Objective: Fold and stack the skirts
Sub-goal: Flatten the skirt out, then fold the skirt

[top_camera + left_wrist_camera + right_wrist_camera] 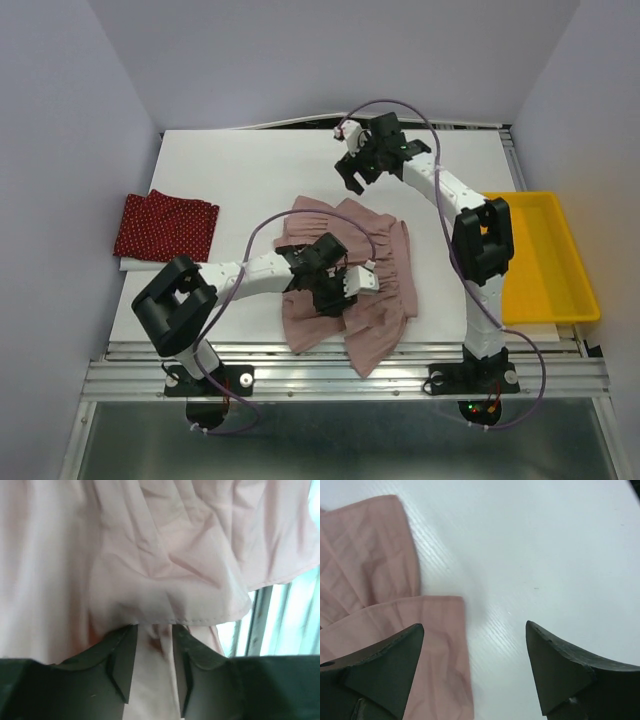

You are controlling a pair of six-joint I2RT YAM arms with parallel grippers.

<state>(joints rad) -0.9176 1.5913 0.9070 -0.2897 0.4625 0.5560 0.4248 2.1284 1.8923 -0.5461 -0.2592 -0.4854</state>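
Your left gripper stands part-closed, its jaws loosely around a gathered fold of the pink skirt. Your right gripper is spread wide and holds nothing, hovering over bare table just beside that skirt's far edge. The pink skirt lies rumpled at table centre, one corner overhanging the near edge. The red dotted skirt sits folded at the left edge, well apart.

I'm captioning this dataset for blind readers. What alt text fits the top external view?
A dusty pink ruffled skirt lies rumpled on a white table, the left gripper down on it. The right gripper hangs with jaws open over the table beyond it. A red polka-dot skirt lies at the left edge, a yellow tray at the right.
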